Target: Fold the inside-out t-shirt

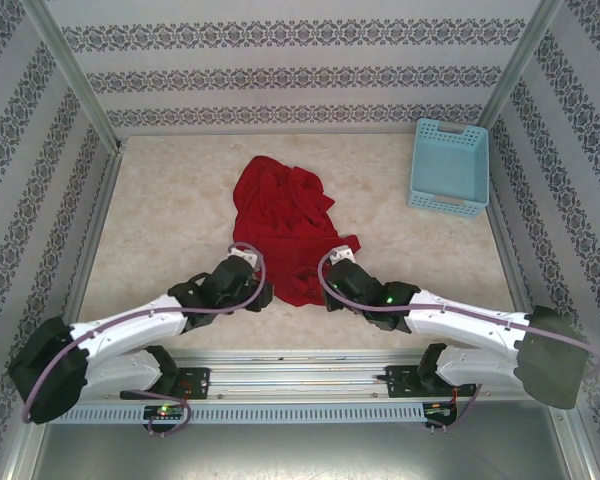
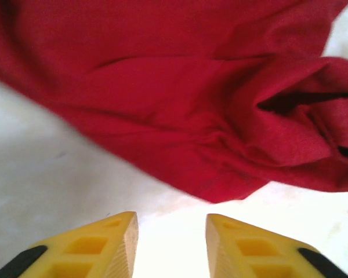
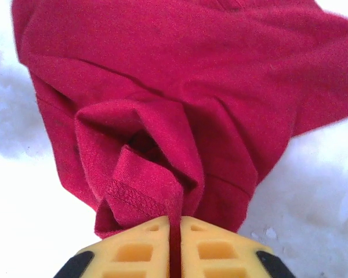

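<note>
The red t-shirt [image 1: 283, 222] lies crumpled in the middle of the table, its lower end between the two arms. My right gripper [image 3: 175, 223] is shut on a fold of the t-shirt [image 3: 162, 116] beside a stitched hem, with cloth pinched between its yellow fingers [image 3: 211, 243]. My left gripper [image 2: 171, 223] stands open over bare table, just short of the shirt's near edge [image 2: 214, 191], nothing between its fingers [image 2: 110, 243]. In the top view the left gripper [image 1: 263, 292] sits at the shirt's lower left, the right gripper [image 1: 330, 292] at its lower right.
A light blue plastic basket [image 1: 450, 166] stands at the back right, by the right wall. The beige table [image 1: 160, 220] shows bare on both sides of the shirt. Patterned walls and metal frame posts [image 1: 75, 75] enclose the area.
</note>
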You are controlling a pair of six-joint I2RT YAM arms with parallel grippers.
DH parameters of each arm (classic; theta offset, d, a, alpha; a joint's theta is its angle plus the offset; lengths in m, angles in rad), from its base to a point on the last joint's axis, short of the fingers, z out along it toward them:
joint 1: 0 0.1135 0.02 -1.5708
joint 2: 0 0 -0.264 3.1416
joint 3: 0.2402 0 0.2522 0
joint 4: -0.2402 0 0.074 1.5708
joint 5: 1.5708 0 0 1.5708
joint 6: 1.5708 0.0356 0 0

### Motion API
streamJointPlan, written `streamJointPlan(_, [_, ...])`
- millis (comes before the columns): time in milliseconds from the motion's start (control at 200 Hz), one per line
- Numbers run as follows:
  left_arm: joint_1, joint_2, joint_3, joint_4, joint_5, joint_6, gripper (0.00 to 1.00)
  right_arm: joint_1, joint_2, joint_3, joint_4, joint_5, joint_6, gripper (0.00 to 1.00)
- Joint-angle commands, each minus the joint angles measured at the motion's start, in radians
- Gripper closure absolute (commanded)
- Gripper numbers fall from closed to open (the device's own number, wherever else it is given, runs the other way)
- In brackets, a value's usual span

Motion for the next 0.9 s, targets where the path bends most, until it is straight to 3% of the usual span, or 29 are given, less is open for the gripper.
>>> streamJointPlan(0, [-0.008,0.079,0.045,0.107,0.094,-0.004,0.54,0.011,-0.001,-0.01,-0.091,0.056,0.082,0.72])
streamJointPlan(185, [-0.045,0.211,0.089,0.207,0.111,-0.057,0.42,-0.005,-0.058,0.006,-0.103,0.034,0.045,0.49])
streamJointPlan(350, [-0.071,0.319,0.151,0.247,0.115,-0.071,0.4,-0.095,-0.017,0.025,-0.077,-0.092,0.043,0.47])
streamJointPlan(405, [-0.075,0.35,0.163,0.253,0.114,-0.069,0.42,-0.105,0.01,0.027,-0.052,-0.144,0.037,0.47])
streamJointPlan(485, [-0.076,0.386,0.172,0.255,0.112,-0.067,0.54,-0.105,0.065,0.03,-0.022,-0.207,0.041,0.46])
streamJointPlan(565, [-0.076,0.402,0.173,0.253,0.111,-0.062,0.67,-0.103,0.125,0.034,-0.009,-0.237,0.05,0.52])
streamJointPlan(719, [-0.076,0.367,0.145,0.203,0.073,-0.054,1.0,-0.103,0.149,0.033,-0.031,-0.163,0.059,0.84])
streamJointPlan(894, [-0.074,0.214,0.044,0.166,0.007,-0.043,1.0,-0.103,0.074,0.029,-0.099,-0.054,0.038,1.0])
